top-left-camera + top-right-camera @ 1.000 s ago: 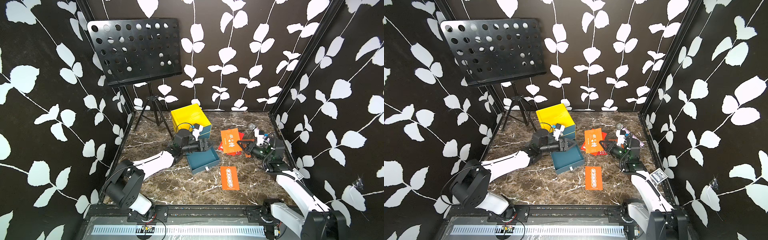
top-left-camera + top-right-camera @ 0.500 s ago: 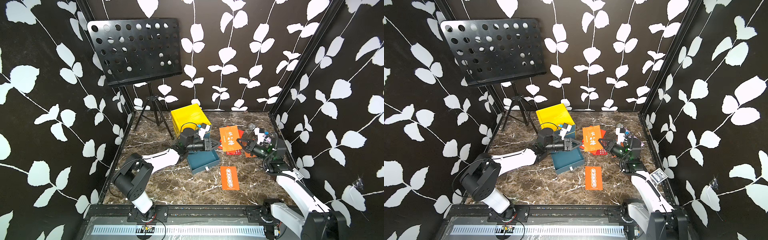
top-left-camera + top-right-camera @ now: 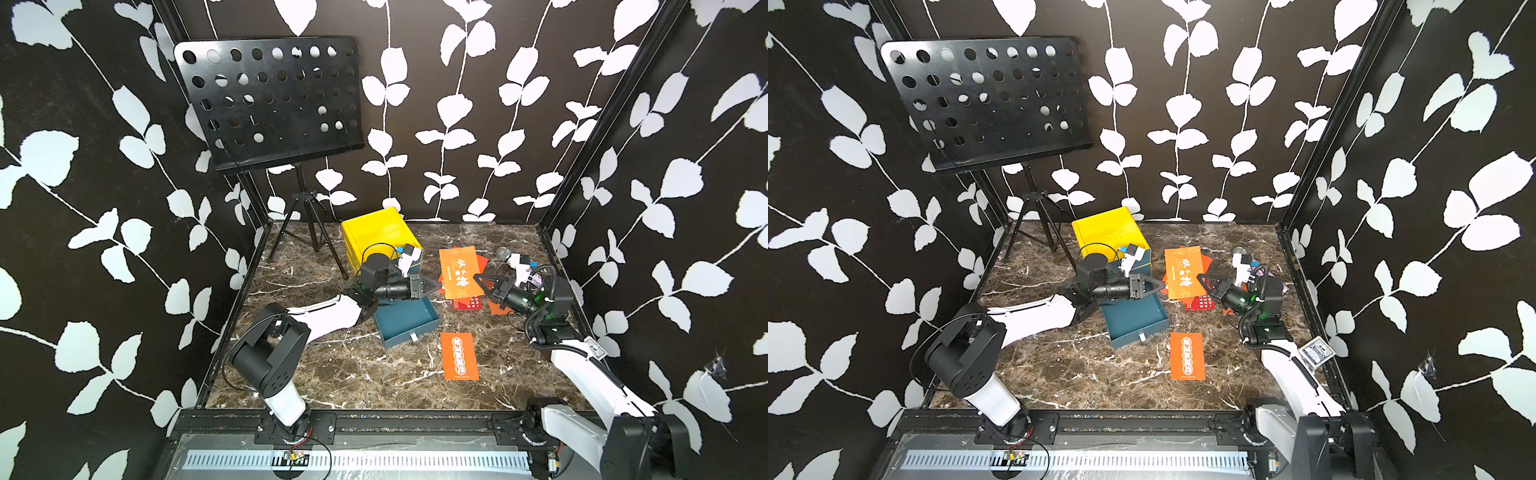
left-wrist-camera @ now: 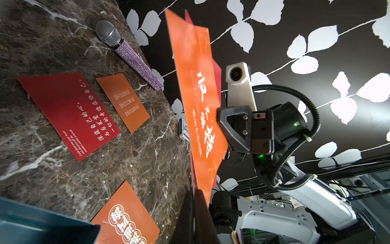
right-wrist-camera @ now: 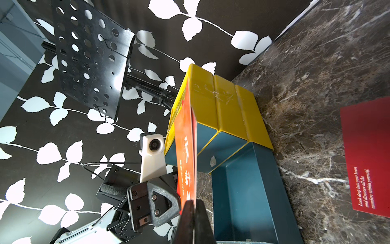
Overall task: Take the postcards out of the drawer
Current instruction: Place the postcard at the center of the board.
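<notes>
Two claws now pinch one lifted pair of cards. The left claw (image 3: pixel 435 286) has just clamped shut on one edge of the orange card (image 3: pixel 458 270); a second ago it gaped, short of that edge. The right claw (image 3: pixel 478 277) stays clenched on the opposite edge. A red card (image 4: pixel 217 74) stands tight behind the orange card, and whether the left claw's grip takes it too I cannot tell. Under the left claw the drawer (image 3: pixel 409 322) lies pulled out and looks bare. Under and past the claws three more lie flat on the desk (image 3: pixel 332 374): the flat red card (image 4: pixel 69 114), the FORTUNE card (image 4: pixel 124 101), the patterned card (image 3: pixel 458 356). All five seem out, then; what remains is likely a handover or a split of the pair.
</notes>
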